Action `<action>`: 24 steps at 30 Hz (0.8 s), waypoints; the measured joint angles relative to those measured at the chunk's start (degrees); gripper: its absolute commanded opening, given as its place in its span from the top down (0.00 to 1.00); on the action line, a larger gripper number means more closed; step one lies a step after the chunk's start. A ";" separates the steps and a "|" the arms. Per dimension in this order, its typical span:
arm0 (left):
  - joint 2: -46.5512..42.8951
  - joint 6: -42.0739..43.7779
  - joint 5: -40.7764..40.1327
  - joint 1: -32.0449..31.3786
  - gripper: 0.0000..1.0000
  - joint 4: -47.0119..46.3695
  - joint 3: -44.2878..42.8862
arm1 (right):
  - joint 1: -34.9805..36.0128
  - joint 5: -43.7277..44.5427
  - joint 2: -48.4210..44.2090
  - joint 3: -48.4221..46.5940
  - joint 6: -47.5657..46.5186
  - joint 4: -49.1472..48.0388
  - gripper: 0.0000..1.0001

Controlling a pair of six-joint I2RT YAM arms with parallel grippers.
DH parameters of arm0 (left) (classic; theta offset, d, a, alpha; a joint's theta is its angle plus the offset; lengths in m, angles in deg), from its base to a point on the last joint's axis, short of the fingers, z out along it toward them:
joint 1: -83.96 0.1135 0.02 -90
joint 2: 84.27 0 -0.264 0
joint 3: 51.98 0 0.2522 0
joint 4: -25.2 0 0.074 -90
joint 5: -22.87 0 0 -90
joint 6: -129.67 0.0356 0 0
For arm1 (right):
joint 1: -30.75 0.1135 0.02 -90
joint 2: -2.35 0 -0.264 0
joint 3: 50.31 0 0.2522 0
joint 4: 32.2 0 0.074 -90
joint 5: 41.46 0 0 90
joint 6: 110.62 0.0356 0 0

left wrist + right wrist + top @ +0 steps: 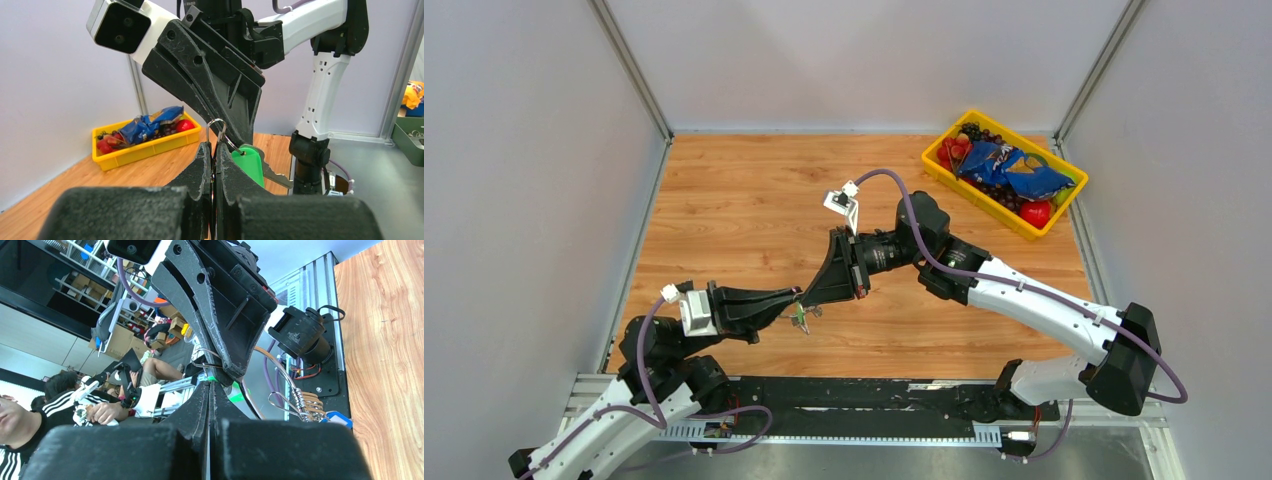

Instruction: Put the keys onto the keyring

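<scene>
Wooden tabletop [754, 200] carries a yellow bin [980, 205] of snacks at 2 o'clock. Toward 6 o'clock both arms meet tip to tip: left gripper [215, 150] clenched on the keyring [216, 123], right gripper [210, 390] clamped shut beside it. The green-tagged key [248, 162] hangs from that keyring.

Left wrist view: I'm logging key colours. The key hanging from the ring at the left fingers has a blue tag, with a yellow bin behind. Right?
No: the tag is green, not blue. The left wrist view shows it hanging from the ring at the left fingers, yellow bin behind.
</scene>
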 measured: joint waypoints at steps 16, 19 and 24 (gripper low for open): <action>-1.51 0.20 -0.85 0.04 0.99 -0.96 1.11 | 0.07 1.09 0.00 0.15 2.12 -0.33 1.00; -1.62 0.24 -1.14 0.04 0.99 -1.44 1.40 | 0.07 1.29 0.00 0.15 2.38 -0.39 1.00; -1.62 0.44 -1.64 0.04 0.99 -1.70 1.79 | 0.07 1.51 0.00 0.46 2.84 -0.39 1.00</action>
